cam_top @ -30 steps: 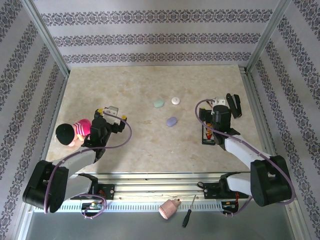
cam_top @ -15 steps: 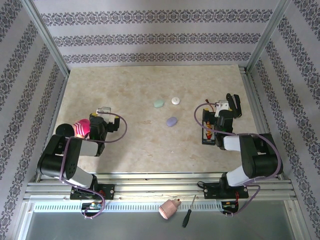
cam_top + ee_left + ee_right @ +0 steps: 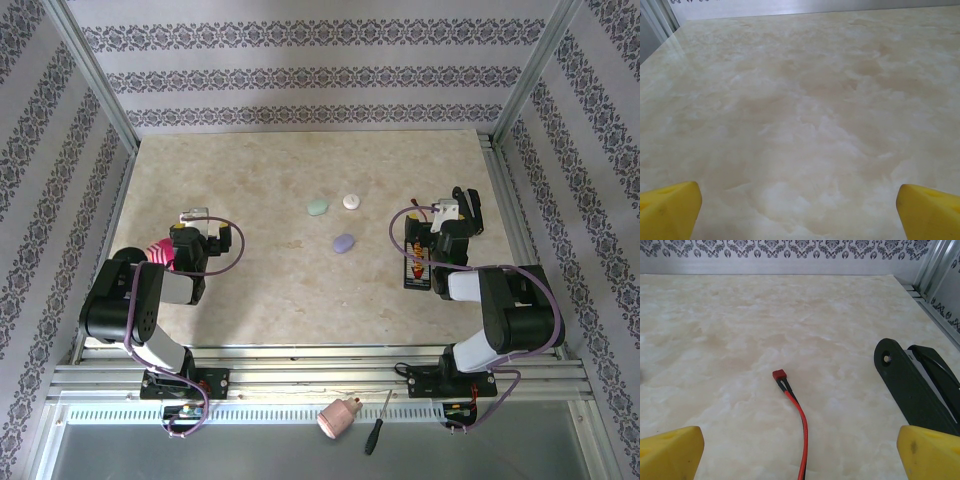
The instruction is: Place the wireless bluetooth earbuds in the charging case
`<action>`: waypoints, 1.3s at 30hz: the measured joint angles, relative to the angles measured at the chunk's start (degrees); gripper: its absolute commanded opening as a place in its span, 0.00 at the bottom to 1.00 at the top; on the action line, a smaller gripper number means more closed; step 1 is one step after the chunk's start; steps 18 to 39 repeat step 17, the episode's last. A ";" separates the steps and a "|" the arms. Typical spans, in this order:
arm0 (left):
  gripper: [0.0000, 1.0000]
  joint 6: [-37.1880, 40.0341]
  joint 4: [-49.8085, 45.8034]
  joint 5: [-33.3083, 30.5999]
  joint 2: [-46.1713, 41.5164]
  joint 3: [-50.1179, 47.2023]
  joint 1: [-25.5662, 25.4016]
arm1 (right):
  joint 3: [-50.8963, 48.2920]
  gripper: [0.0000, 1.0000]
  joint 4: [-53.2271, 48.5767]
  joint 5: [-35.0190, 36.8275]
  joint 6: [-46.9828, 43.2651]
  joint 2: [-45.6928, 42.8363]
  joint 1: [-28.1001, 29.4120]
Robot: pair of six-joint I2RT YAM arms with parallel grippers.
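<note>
From above, the left gripper (image 3: 193, 218) and right gripper (image 3: 447, 212) sit low over the marble table (image 3: 260, 170) with three pebble-shaped charging cases between them: a mint green case (image 3: 318, 207), a white case (image 3: 350, 201) and a lilac case (image 3: 344, 242). All three lie right of the left gripper and left of the right one. The right gripper looks somewhat nearer to the white and lilac cases. The lilac case's long axis seems to run diagonally, though it is small. The earbuds themselves are too tiny to make out. In the left wrist view, the yellow fingertips (image 3: 667, 210) stand spread wide with nothing between them, only bare marble ahead. In the right wrist view, the fingertips (image 3: 670, 452) are equally wide apart and empty. A red-tipped wire (image 3: 790, 395) runs ahead between them and a black folded tool (image 3: 907, 385) lies ahead to the right.
</note>
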 measured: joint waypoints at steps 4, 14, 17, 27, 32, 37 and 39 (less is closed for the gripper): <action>0.99 -0.15 0.02 0.09 0.00 0.00 0.00 | 0.00 0.98 0.00 -0.02 -0.02 0.00 0.00; 0.99 -0.13 0.00 1.79 0.00 0.07 0.00 | 0.00 0.98 0.00 -0.04 -0.02 0.00 0.00; 0.99 -0.13 -0.02 1.99 0.00 0.07 0.00 | 0.00 0.98 0.00 -0.04 0.00 0.00 0.00; 0.99 -0.13 -0.02 1.99 0.00 0.07 0.00 | 0.00 0.98 0.00 -0.04 0.00 0.00 0.00; 0.99 -0.13 -0.02 1.99 0.00 0.07 0.00 | 0.00 0.98 0.00 -0.04 0.00 0.00 0.00; 0.99 -0.13 -0.02 1.99 0.00 0.07 0.00 | 0.00 0.98 0.00 -0.04 0.00 0.00 0.00; 0.99 -0.13 -0.02 1.99 0.00 0.07 0.00 | 0.00 0.98 0.00 -0.04 0.00 0.00 0.00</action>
